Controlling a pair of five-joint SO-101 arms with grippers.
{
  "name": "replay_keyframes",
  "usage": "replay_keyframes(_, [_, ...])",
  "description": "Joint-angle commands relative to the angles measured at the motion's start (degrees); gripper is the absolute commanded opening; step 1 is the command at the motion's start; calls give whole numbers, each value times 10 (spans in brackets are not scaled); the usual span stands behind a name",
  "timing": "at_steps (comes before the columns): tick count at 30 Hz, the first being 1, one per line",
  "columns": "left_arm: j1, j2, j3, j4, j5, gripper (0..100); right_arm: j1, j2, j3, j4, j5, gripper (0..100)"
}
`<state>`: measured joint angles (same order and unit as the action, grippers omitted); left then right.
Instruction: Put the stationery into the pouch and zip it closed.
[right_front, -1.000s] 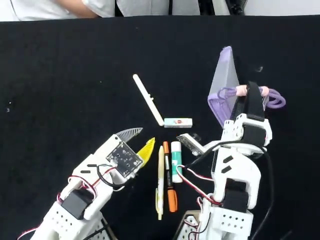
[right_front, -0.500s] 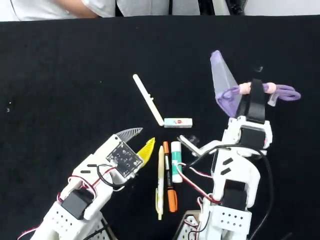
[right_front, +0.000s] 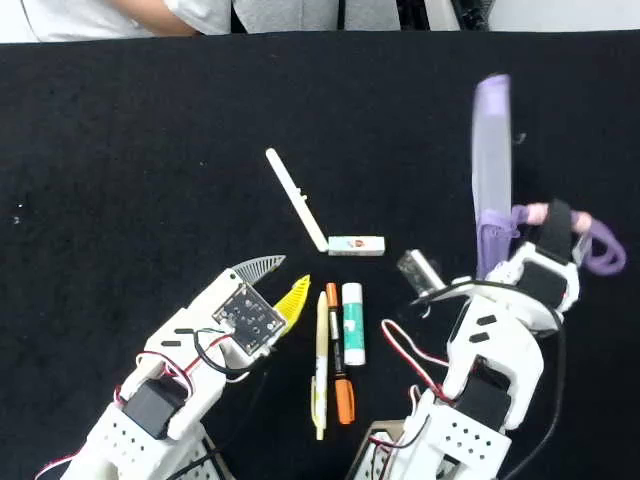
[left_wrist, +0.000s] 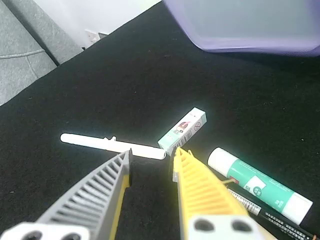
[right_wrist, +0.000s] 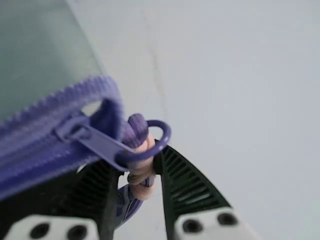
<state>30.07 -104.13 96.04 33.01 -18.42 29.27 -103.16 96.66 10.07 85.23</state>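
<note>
- Table (right_front: 120, 130): black work surface. All five stationery items lie on it at the centre of the high view.
- Pouch (right_front: 491, 150): translucent purple, upper right of the high view. It is held up on edge by my right gripper. I cannot tell whether its mouth is open.
- Right gripper (right_wrist: 140, 165): my jaws are pinched narrow on the zip cord (right_wrist: 141, 180), just beside the zip pull (right_wrist: 100, 142).
- Left gripper (right_front: 283, 280): lower left of centre, jaws parted and holding nothing, near the pen tips.
- Stationery, longest first: yellow pen (right_front: 320, 365), orange marker (right_front: 339, 360), white stick, glue stick (right_front: 353, 322), small box (right_front: 356, 245). The pen, marker and glue stick lie side by side.
- Progress: I judge that no item is loaded yet. Loading all five items and closing the zip remain.
</note>
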Motion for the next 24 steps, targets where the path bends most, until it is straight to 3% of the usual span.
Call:
replay_keyframes(1, [5, 0, 14, 2, -5, 152, 24, -50, -17, 91, -120, 11])
replay_keyframes(10, [5, 0, 14, 2, -5, 152, -54, -49, -114, 307, -331, 11])
replay_keyframes(24, [3, 0, 14, 2, -5, 152, -146, -48, -196, 324, -654, 11])
